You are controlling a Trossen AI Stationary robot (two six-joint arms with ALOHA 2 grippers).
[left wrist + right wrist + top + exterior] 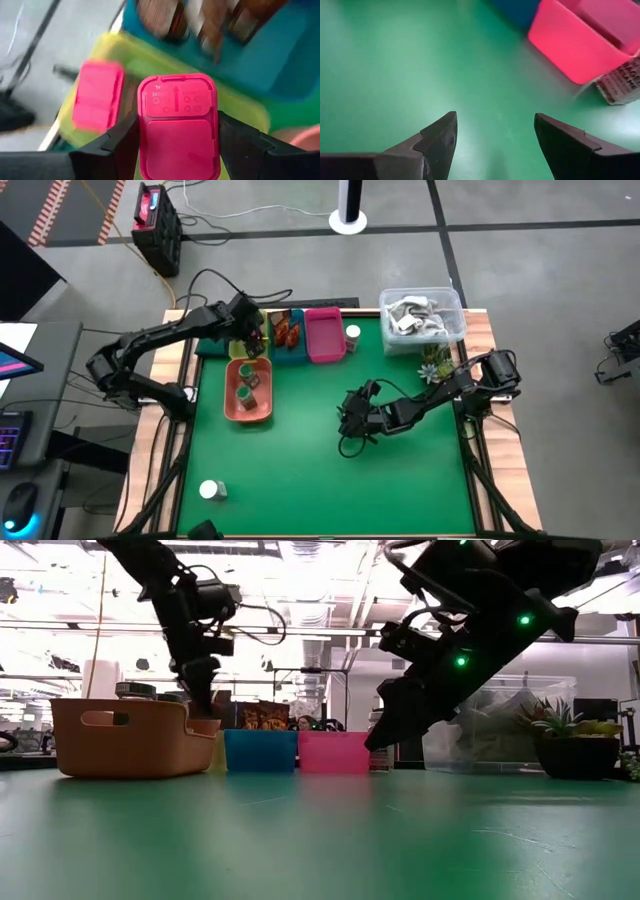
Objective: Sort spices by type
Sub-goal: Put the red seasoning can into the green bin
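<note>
Overhead view: three trays line the table's (300, 480) far edge: yellow tray (252, 330), blue tray (296, 352), pink tray (323, 336); orange tray (250, 412) in front of the yellow one. Left gripper (252, 338) hangs over the yellow tray; right gripper (352, 418) hovers above bare centre felt.

Left wrist view: fingers (107, 145) pinch one pink cube box (178, 127); a second pink box (97, 96) lies in the yellow tray.

Right wrist view: fingers (437, 137) spread, nothing between them.
</note>
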